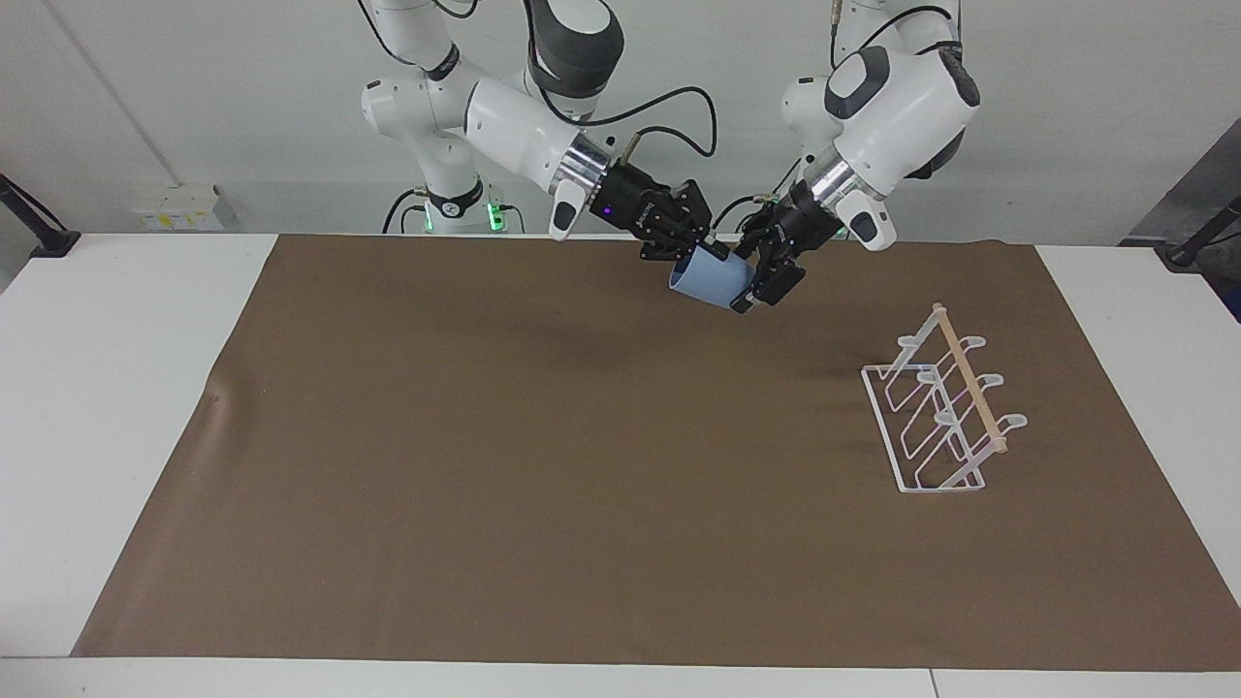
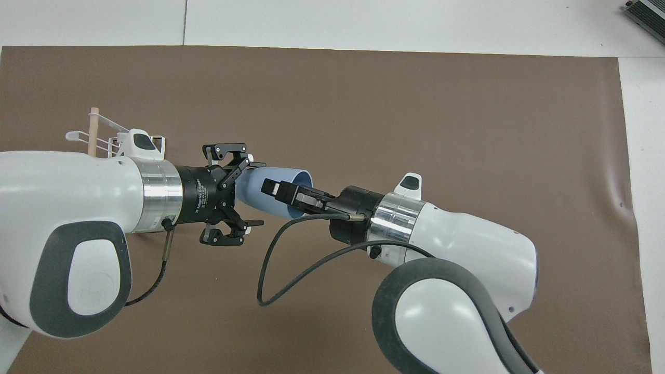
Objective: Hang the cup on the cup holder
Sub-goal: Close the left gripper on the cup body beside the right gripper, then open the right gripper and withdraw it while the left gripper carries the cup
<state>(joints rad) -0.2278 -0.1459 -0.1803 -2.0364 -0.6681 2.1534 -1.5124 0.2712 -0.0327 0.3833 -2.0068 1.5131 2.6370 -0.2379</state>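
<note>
The light-blue cup (image 1: 715, 281) (image 2: 258, 188) lies tilted in the air over the brown mat, close to the robots' edge of it. My right gripper (image 1: 708, 256) (image 2: 274, 189) is shut on its rim, with one finger inside the mouth. My left gripper (image 1: 759, 283) (image 2: 247, 191) is open, its fingers standing on either side of the cup's closed end. Whether they touch it I cannot tell. The white wire cup holder (image 1: 938, 412) with its wooden rod stands on the mat toward the left arm's end. In the overhead view the left arm hides most of the cup holder (image 2: 94, 130).
A brown mat (image 1: 543, 465) covers most of the white table (image 1: 107, 388). A slack black cable (image 2: 270, 270) hangs from the right wrist above the mat.
</note>
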